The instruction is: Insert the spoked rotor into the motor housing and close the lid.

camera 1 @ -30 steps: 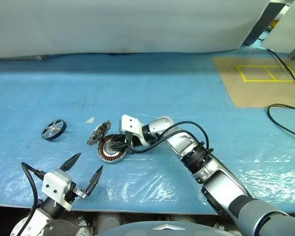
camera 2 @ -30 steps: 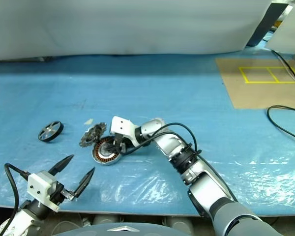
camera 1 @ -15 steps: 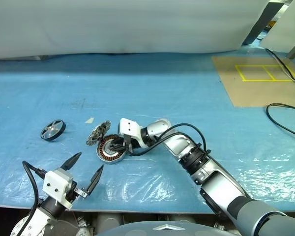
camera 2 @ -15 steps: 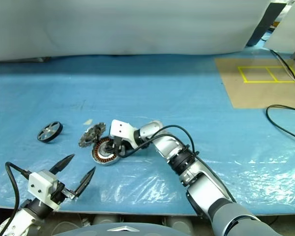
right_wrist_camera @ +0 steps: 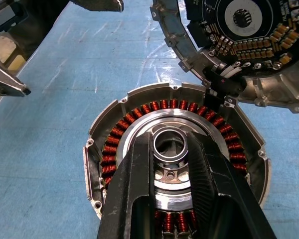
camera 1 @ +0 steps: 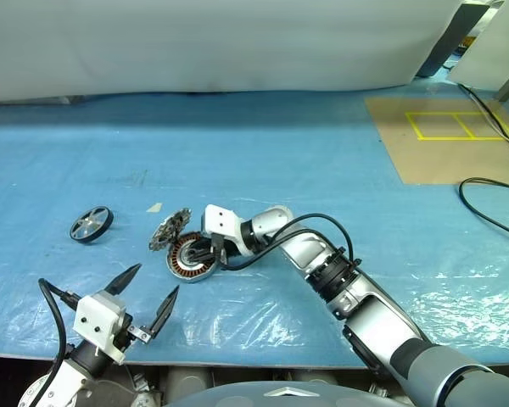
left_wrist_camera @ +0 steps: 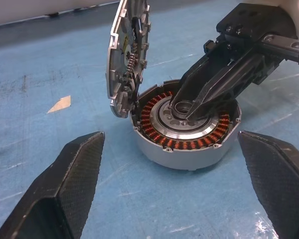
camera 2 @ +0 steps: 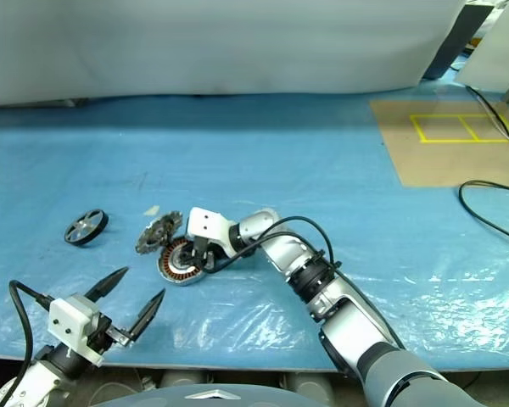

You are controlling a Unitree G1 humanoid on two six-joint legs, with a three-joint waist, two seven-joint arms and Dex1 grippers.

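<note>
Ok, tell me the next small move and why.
Probably release and lift the right end effector off the motor housing hub: the spoked rotor lies apart on the sheet, the lid stands open, and the left end effector is open.

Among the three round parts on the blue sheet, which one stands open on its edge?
The lid: it stands tilted up beside the motor housing. The spoked rotor lies apart.
</note>
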